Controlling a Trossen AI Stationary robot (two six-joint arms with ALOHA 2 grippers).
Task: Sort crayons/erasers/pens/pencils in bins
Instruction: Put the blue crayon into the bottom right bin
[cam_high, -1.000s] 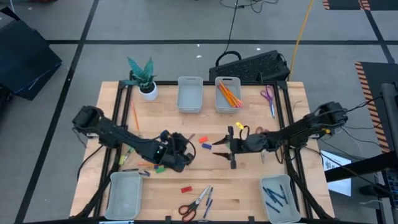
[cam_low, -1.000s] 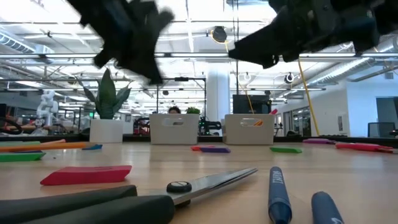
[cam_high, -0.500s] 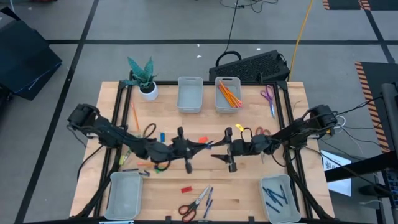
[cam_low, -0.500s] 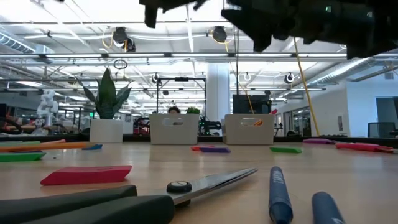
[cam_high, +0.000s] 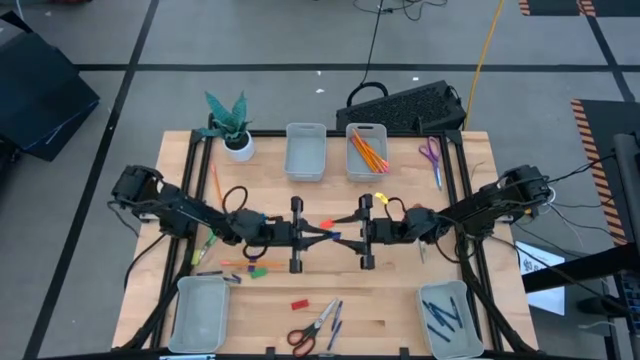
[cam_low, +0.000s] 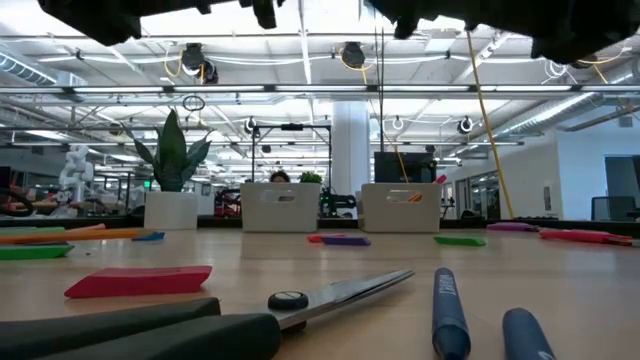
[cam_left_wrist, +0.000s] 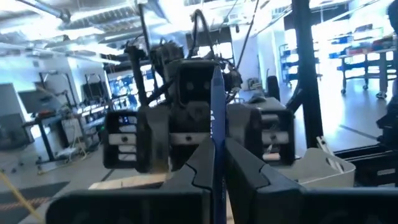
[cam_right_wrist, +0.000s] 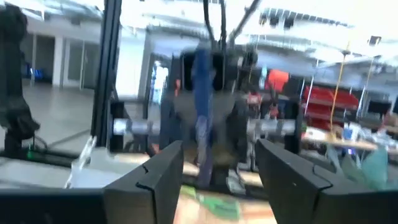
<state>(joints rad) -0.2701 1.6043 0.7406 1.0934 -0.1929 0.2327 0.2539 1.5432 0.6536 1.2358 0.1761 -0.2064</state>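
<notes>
Two dark jointed arms (cam_high: 180, 210), black looping cables.

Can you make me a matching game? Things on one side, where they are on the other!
Things:
1. pencils
2. red eraser
3. plant pot
4. left gripper

Places:
A. far left part of the table
B. holding a blue pen, facing the open right gripper
C. in a far bin
D. next to the scissors

Pairs: 1-C, 2-D, 3-A, 4-B.

blurred pen (cam_right_wrist: 201, 118), scissors (cam_low: 150, 325) cut off
</notes>
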